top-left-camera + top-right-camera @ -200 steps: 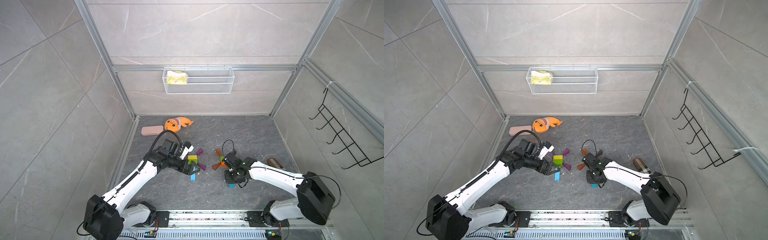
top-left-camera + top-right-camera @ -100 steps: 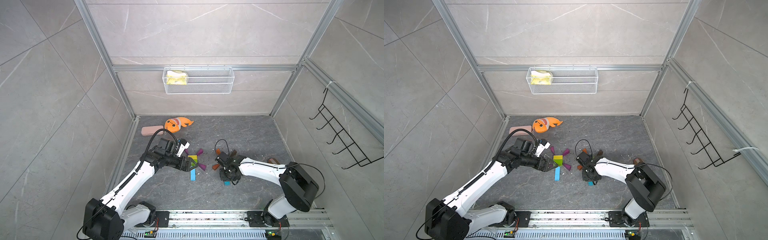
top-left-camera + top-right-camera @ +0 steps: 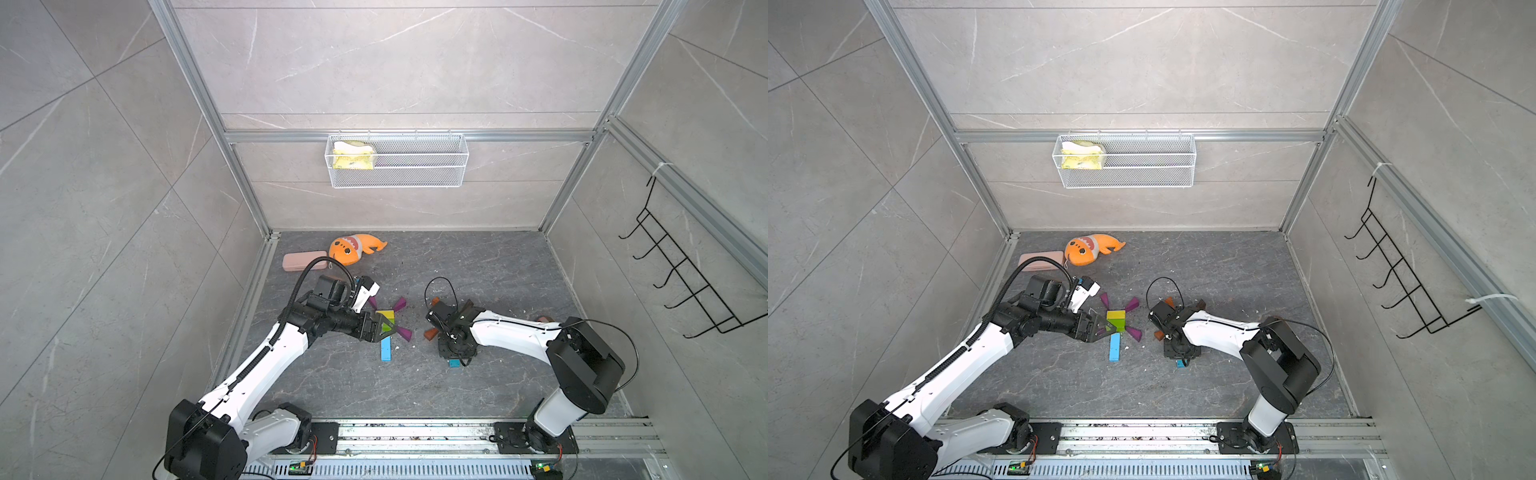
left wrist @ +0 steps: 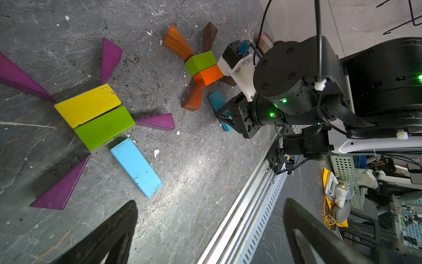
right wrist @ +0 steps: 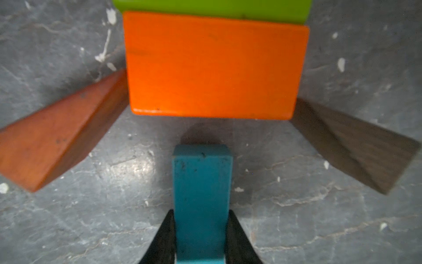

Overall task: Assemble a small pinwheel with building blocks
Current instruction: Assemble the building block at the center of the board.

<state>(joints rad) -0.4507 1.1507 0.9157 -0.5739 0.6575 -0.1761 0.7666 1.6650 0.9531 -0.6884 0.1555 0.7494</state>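
In the left wrist view a yellow brick point(image 4: 88, 105) and a green brick point(image 4: 105, 128) lie side by side, with purple wedges point(image 4: 110, 57) fanned around them and a light-blue bar point(image 4: 136, 167) below. My left gripper point(image 4: 209, 205) hovers open beside this group point(image 3: 386, 328). Further right, a green brick point(image 4: 201, 62) and an orange brick point(image 5: 214, 66) lie together, flanked by an orange wedge point(image 5: 57, 139) and a brown wedge point(image 5: 356, 146). My right gripper point(image 5: 201, 213) is shut on a blue bar point(image 5: 202, 182), whose end points at the orange brick across a small gap.
A pink case point(image 3: 304, 261) and an orange plush shark point(image 3: 353, 249) lie at the back left. A wire basket point(image 3: 397, 160) hangs on the back wall, a black hook rack point(image 3: 681, 286) on the right wall. The arm rail point(image 3: 415, 432) runs along the front.
The right arm has folded inward, its elbow swinging left, while its gripper stays shut on the blue bar near the orange brick. The left gripper has barely shifted.
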